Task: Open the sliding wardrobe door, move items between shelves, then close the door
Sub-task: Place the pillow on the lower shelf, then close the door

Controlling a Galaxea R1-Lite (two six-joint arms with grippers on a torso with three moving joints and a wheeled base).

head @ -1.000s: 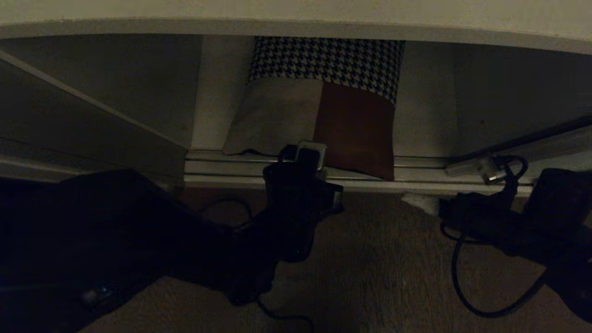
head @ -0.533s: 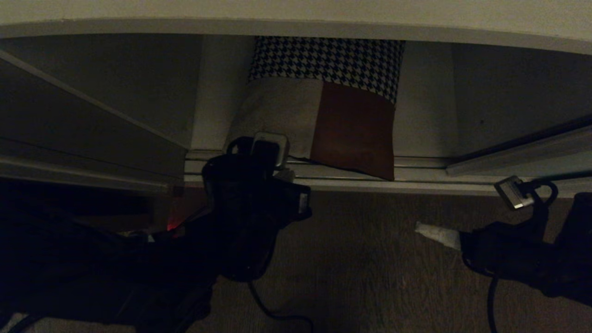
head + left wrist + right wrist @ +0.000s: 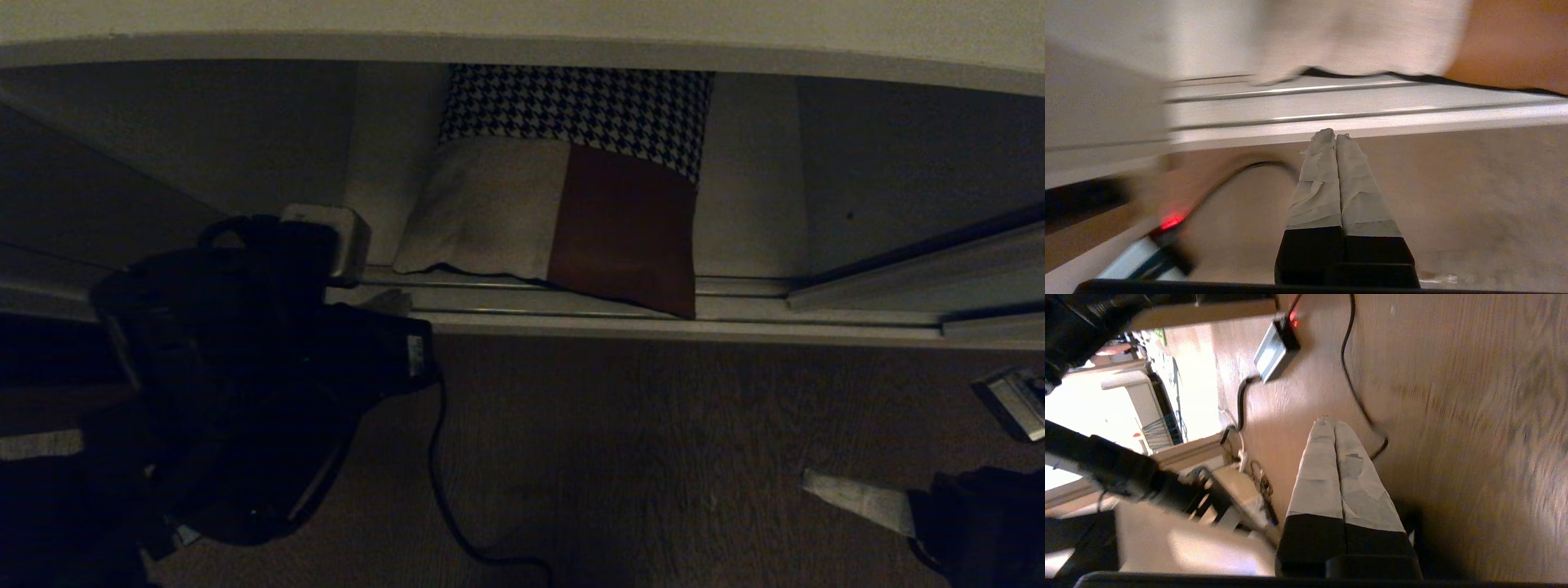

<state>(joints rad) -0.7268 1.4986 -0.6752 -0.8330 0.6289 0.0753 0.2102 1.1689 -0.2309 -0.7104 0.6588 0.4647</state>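
The patchwork cushion (image 3: 555,204) in beige, rust-brown and houndstooth lies flat on the wardrobe's lowest board, under an off-white shelf (image 3: 522,49). Its lower corner hangs over the floor track (image 3: 735,314). Pale panels of the sliding wardrobe door flank the opening on the left (image 3: 163,204) and the right (image 3: 922,273). My left gripper (image 3: 392,302) is shut and empty, low by the track and left of the cushion (image 3: 1363,41); its fingertips (image 3: 1331,132) press together. My right gripper (image 3: 816,482) hovers over the floor at the lower right, also shut and empty (image 3: 1329,420).
Wood-grain floor (image 3: 653,449) lies in front of the wardrobe. A black cable (image 3: 441,506) trails across it from a small silver box with a red light (image 3: 1274,355), which lies on the floor to the left.
Both arms have pulled back from the wardrobe. The left gripper left the cushion's front edge and swung left. The right gripper moved from the right door panel's edge toward the lower right. The cushion stayed put.
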